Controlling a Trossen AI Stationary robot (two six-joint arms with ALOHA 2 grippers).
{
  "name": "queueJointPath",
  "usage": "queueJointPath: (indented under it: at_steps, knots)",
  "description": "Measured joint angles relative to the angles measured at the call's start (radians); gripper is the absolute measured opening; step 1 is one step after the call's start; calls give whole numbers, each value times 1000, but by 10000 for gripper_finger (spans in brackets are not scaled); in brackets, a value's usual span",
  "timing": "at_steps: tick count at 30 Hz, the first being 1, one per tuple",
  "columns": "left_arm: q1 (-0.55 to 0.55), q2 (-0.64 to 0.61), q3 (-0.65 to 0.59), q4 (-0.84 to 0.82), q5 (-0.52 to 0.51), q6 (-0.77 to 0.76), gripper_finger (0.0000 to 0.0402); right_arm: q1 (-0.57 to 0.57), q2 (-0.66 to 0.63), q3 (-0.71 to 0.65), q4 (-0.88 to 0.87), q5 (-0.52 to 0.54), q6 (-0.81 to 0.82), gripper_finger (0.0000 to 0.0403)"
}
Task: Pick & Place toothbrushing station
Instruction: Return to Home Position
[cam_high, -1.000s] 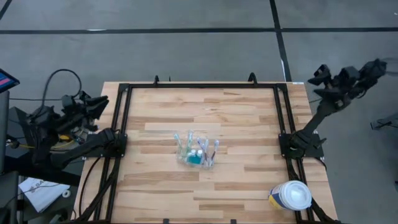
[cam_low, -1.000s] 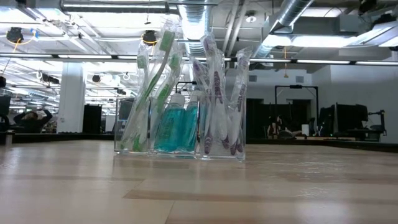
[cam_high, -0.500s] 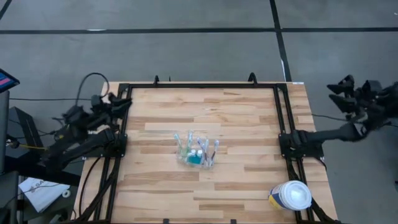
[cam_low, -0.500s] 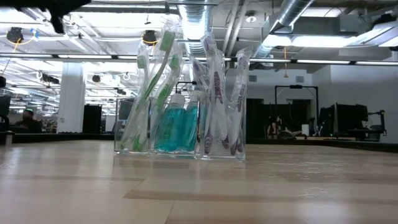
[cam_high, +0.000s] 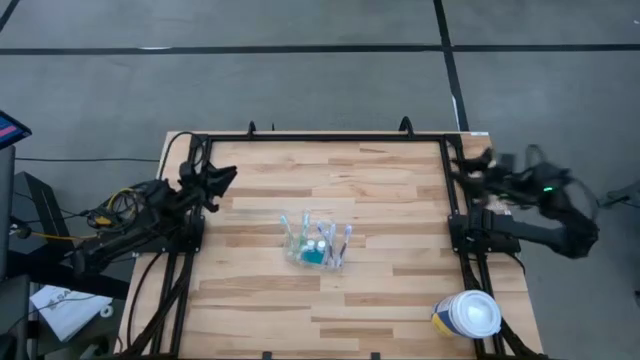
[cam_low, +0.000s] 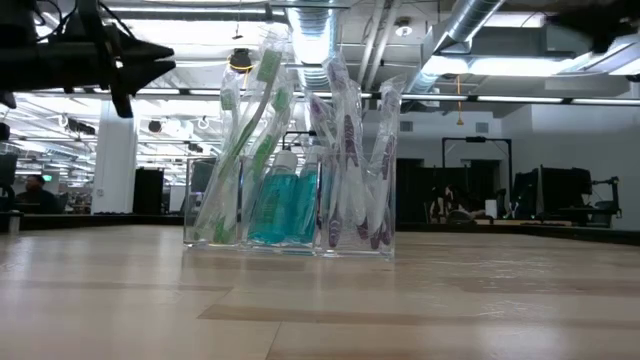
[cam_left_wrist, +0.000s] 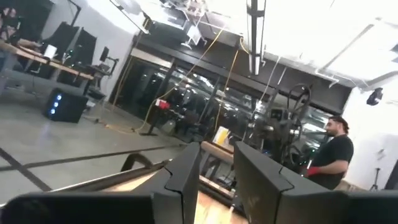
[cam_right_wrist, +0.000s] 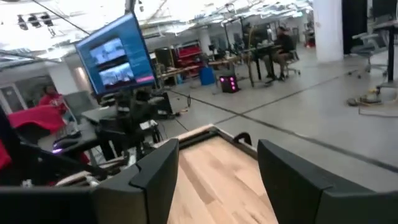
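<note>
The toothbrushing station (cam_high: 318, 241) is a clear plastic holder with several wrapped toothbrushes and small teal bottles in it. It stands upright on its flat bottom at the middle of the wooden table and also shows in the low view (cam_low: 290, 200). My left gripper (cam_high: 230, 176) hovers over the table's left edge, open and empty, well left of the station; its own view (cam_left_wrist: 217, 168) shows a gap between the fingers. My right gripper (cam_high: 458, 166) hovers over the table's right edge, open and empty (cam_right_wrist: 217, 162), well right of the station.
A round tub with a white lid (cam_high: 467, 315) stands at the table's near right corner. A black frame (cam_high: 320, 138) runs along the table's far, left and right edges. Bare wood lies all round the station. People show in the room beyond the table.
Both arms have swung in from outside the table. My left gripper has gone toward the table's right and now reaches over the left edge. My right gripper has gone toward the table's left and lower, to the right edge. The station has stayed still.
</note>
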Motion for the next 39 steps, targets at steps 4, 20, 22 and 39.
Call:
queueJointPath:
  at_steps: [4,20,22,39]
  knots:
    - [0,38,0,-7,-20,10,94,-1,0,-175,169,-2,15,208]
    - [0,199,0,3,28,3,94,2,-2,-533,428,-14,41,212]
    - [0,199,0,4,32,3,94,4,-2,-558,429,-28,41,214]
    - [-1,204,0,-1,33,34,94,88,6,-611,536,-135,35,219]
